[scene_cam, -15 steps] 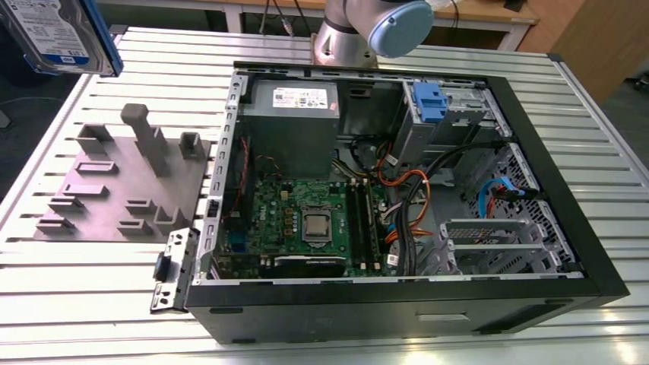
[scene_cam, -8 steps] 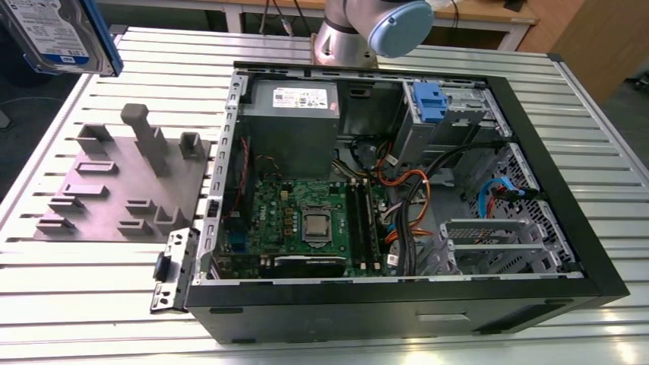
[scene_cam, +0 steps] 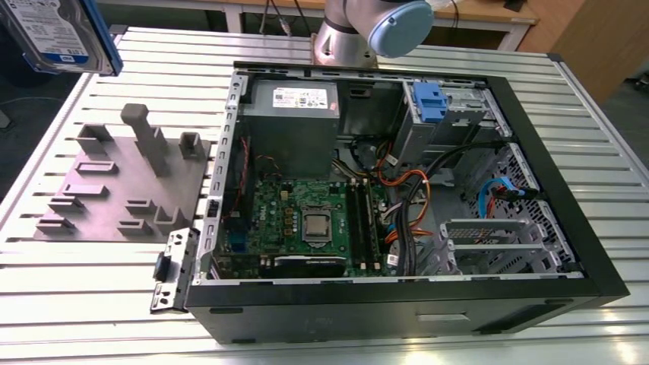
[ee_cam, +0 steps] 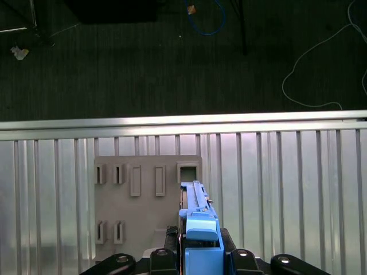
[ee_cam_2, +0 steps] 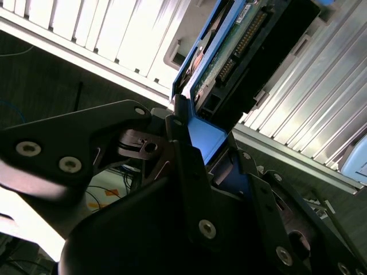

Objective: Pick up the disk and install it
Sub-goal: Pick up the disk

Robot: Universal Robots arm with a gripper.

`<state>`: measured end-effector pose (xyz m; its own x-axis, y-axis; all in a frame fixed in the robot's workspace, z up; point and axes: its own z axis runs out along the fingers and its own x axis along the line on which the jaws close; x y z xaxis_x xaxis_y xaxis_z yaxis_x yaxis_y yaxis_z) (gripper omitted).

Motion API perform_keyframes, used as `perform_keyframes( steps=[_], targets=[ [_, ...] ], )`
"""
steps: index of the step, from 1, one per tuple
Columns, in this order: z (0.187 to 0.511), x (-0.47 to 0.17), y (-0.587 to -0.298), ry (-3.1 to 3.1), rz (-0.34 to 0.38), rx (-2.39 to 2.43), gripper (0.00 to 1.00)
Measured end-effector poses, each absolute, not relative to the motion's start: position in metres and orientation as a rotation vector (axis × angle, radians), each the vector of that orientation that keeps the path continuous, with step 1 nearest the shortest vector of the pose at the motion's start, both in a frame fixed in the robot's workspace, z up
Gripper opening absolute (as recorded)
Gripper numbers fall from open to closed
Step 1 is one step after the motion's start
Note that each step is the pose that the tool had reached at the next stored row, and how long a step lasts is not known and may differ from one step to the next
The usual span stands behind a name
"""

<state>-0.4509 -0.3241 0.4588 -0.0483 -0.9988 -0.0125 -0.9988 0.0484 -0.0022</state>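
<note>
Exterior view is showing the case point(scene_cam: 406, 306) holding a motherboard point(scene_cam: 294, 205) — first wrist view, the gripper point(ee_cam: 200, 255) clamping the disk point(ee_cam: 198, 220) over the fixture plate point(ee_cam: 143, 215) by the table's point(ee_cam: 287, 172) edge.

Slatted metal table point(scene_cam: 61, 304), dark carpeted floor point(ee_cam: 143, 69), wooden furniture point(scene_cam: 598, 46) behind

The flat, white-labelled silver hard drive point(scene_cam: 49, 32) — framed by a blue plastic bracket point(scene_cam: 102, 38) — hangs tilted at the exterior view's upper left.

Bright even room light; strong glare on the table slats point(ee_cam_2: 109, 31), floor point(ee_cam: 172, 69) beyond dim
</note>
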Motion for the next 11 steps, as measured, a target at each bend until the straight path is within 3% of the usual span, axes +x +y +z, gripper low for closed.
perform_keyframes(
  steps=[11],
  targets=[
    [0.4623,-0.4509,-0.3241,2.267,0.011,-2.16,0.36]
  ],
)
